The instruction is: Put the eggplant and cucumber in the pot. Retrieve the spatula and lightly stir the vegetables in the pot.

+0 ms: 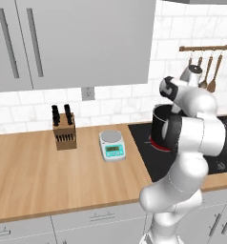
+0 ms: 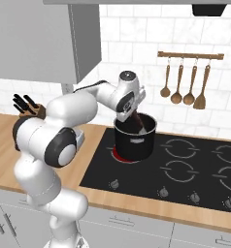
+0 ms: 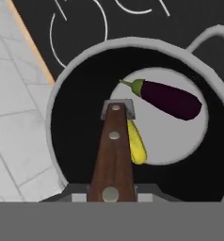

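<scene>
The black pot (image 2: pixel 134 140) stands on the rear left burner, and also shows behind my arm (image 1: pixel 159 125). Looking down into it, a purple eggplant (image 3: pixel 170 99) and a yellow-green cucumber (image 3: pixel 136 143) lie on its grey bottom inside the rim (image 3: pixel 57 113). My gripper (image 2: pixel 132 115) hangs over the pot's mouth, shut on the spatula's dark brown handle (image 3: pixel 113 155). The grey blade (image 3: pixel 117 109) points down into the pot, just above the cucumber's end and beside the eggplant's stem. The spatula (image 2: pixel 140 125) slants into the pot.
The burner under the pot glows red on the black cooktop (image 2: pixel 185 164). Wooden spoons and a turner hang on a wall rail (image 2: pixel 185 87). A knife block (image 1: pixel 64 128) and a kitchen scale (image 1: pixel 112 145) sit on the wooden counter to the left. Cabinets hang overhead.
</scene>
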### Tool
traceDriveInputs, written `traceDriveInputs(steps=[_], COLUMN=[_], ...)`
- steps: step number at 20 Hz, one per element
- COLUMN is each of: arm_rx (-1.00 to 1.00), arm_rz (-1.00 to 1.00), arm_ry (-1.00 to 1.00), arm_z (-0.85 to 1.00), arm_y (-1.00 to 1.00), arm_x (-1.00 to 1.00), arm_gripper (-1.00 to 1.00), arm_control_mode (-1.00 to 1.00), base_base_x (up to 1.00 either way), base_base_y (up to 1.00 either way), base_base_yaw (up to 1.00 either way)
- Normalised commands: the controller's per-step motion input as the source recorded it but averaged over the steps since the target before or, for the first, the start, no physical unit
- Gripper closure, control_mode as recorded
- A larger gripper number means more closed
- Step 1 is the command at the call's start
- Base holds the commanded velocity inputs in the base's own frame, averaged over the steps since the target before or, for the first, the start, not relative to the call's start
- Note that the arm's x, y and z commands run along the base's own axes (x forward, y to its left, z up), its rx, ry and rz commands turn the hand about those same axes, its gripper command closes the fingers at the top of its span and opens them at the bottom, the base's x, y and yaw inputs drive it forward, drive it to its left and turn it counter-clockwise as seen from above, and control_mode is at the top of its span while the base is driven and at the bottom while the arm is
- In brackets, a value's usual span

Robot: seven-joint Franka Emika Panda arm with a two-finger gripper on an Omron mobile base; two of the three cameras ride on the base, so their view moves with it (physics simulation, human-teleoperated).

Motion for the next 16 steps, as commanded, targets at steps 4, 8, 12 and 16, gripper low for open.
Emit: traceDriveInputs(steps=[4, 8, 12, 16], arm_rx=[0.02, 0.15, 0.29, 0.28], arm_rz=[-0.09, -0.01, 0.02, 0.04], arm_ry=[0.27, 0.21, 0.11, 0.05], arm_z=[-0.29, -0.43, -0.57, -0.40], arm_y=[0.00, 0.00, 0.00, 0.00], arm_x=[0.00, 0.00, 0.00, 0.00], arm_gripper=[1.00, 1.00, 1.00, 1.00], arm_control_mode=[-1.00, -1.00, -1.00, -1.00], base_base_x=[0.00, 0.00, 0.00, 0.00], base_base_y=[0.00, 0.00, 0.00, 0.00], base_base_yaw=[0.00, 0.00, 0.00, 0.00])
